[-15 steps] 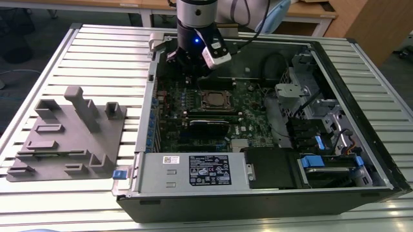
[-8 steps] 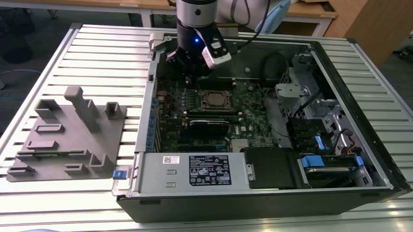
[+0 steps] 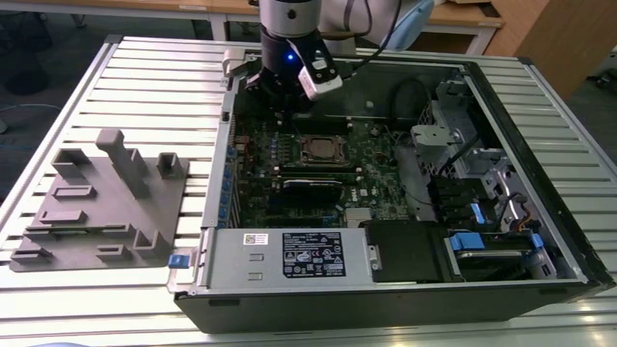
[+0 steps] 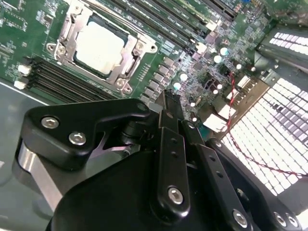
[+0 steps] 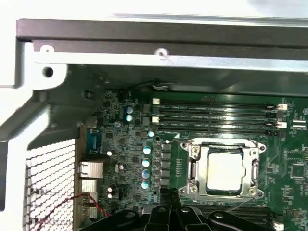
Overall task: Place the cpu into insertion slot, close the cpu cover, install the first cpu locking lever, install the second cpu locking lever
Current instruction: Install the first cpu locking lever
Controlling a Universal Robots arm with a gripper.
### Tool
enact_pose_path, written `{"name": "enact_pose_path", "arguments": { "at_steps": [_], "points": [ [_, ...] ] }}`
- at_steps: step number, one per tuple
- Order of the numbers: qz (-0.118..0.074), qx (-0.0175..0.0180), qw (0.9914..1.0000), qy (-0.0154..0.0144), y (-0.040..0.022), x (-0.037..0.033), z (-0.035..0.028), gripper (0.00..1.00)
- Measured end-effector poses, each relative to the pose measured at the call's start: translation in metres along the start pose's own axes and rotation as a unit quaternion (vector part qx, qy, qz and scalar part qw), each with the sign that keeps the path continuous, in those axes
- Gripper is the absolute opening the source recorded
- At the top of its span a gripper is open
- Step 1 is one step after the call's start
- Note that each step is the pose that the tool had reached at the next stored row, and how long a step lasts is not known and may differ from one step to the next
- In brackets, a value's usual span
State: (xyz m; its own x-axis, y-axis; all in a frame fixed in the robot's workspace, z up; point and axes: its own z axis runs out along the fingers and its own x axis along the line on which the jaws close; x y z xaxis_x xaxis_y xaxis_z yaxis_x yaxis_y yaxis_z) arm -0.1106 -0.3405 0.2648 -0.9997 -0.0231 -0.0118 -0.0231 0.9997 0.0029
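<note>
Exterior view: cpu (image 3: 321, 150) sits inside case (image 3: 386, 296) on slatted table (image 3: 144, 65)

The arm (image 3: 289, 18) reaches straight down, wrist (image 3: 287, 63) low — black jaws pressed together, holding nothing

The cpu (image 4: 100, 47) lies within the lowered cpu cover (image 4: 131, 58) — the gripper (image 4: 169, 103) near, not touching.

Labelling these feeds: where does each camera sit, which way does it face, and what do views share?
Exterior view: off the arm, high, looking down into the open computer case; arm and gripper reach in.
First wrist view: on the wrist, past the gripper onto the green board.
Second wrist view: on the wrist, close behind the gripper, facing the board.
Both wrist views share the cpu.
</note>
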Motion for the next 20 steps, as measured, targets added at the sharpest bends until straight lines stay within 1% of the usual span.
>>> {"name": "enact_pose_path", "arguments": {
  "at_steps": [3, 4, 5, 7, 9, 10, 11, 13, 15, 20],
  "points": [
    [0.0, -0.0003, 1.0, -0.0016, 0.0001, 0.0045, 0.0001, 0.11],
    [0.0, -0.0011, 1.0, -0.0019, 0.0002, 0.0054, 0.0001, 0.11],
    [0.0, -0.0035, 0.99999, -0.0019, 0.0002, 0.0064, 0.0, 0.11],
    [0.0, -0.0109, 0.99994, -0.002, 0.0002, 0.008, 0.0, 0.11],
    [0.0, -0.0157, 0.99988, -0.0022, 0.0002, 0.0088, 0.0, 0.11],
    [0.0, -0.0189, 0.99982, -0.0023, 0.0003, 0.0091, 0.0, 0.11],
    [0.0, -0.021, 0.99978, -0.0023, 0.0003, 0.0093, 0.0, 0.11],
    [0.0, -0.0222, 0.99975, -0.0024, 0.0004, 0.0094, 0.0003, 0.11],
    [0.001, -0.0224, 0.99975, -0.0023, 0.0011, 0.0094, 0.0011, 0.11],
    [0.001, -0.0242, 0.9997, -0.0024, 0.0071, 0.0096, 0.0039, 0.11]
  ]
}}
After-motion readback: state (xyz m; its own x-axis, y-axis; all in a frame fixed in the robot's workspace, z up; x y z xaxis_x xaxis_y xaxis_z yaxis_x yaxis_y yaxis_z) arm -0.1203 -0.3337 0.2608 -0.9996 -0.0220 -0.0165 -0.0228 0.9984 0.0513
